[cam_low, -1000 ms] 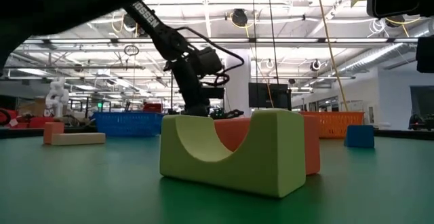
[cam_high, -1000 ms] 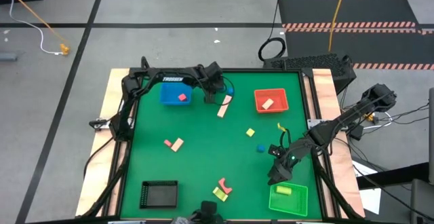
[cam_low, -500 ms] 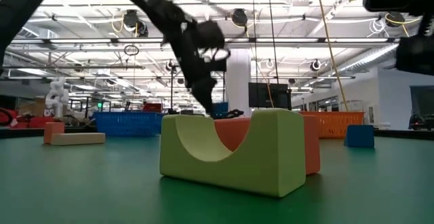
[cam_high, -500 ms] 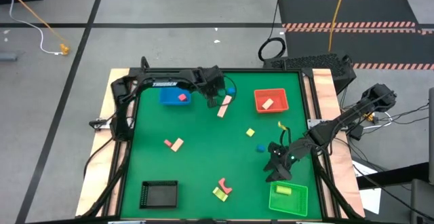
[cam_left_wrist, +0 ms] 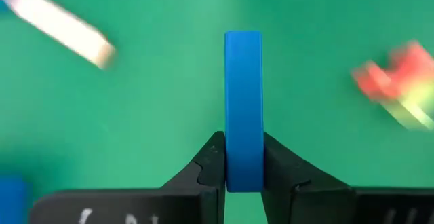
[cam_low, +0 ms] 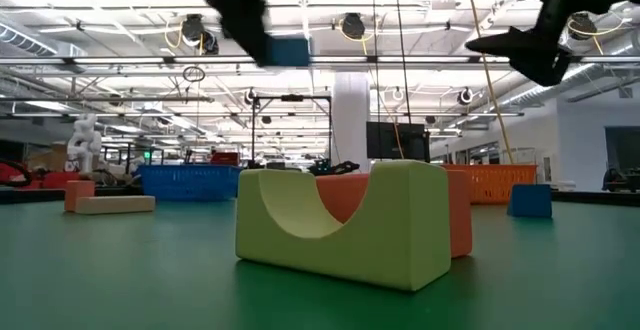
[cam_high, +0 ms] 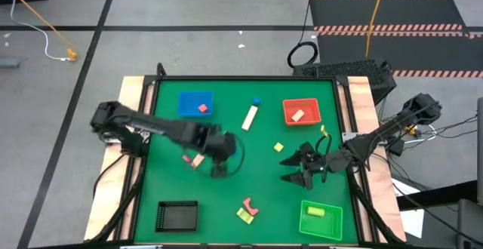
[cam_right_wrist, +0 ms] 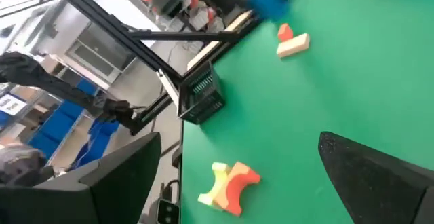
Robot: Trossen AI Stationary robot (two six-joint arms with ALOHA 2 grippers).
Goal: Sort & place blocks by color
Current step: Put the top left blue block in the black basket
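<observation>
My left gripper (cam_high: 219, 166) hangs above the table's middle, shut on a flat blue block (cam_left_wrist: 243, 102), which the low view shows high in the air (cam_low: 285, 50). My right gripper (cam_high: 290, 169) stands open near the right side, fingers pointing toward the table's left, nothing between them. A pink block (cam_high: 202, 108) lies in the blue tray (cam_high: 189, 98), a cream block (cam_high: 297, 115) in the red tray (cam_high: 308, 104), a yellow block (cam_high: 315, 212) in the green tray (cam_high: 328, 226). Loose on the table: a cream bar (cam_high: 250, 118), pink and yellow arches (cam_high: 246, 210). My left gripper pinches the blue block's near end (cam_left_wrist: 243, 173) between its two fingers, one on each broad face. The fingers come from above, slanting down, and lie along the block. The block sticks out past the fingertips and is lifted clear of the table.
A black tray (cam_high: 177, 216) sits at the near left. A small blue block (cam_high: 256, 100), a yellow cube (cam_high: 278, 148) and a pink and cream pair (cam_high: 195, 159) also lie on the green table. The pair lies close beside my left gripper.
My left gripper has swung from the far edge beside the blue tray toward the table's middle and risen, carrying the blue block clear of the table. My right gripper has turned at the wrist, so its fingers now point toward the table's left.
</observation>
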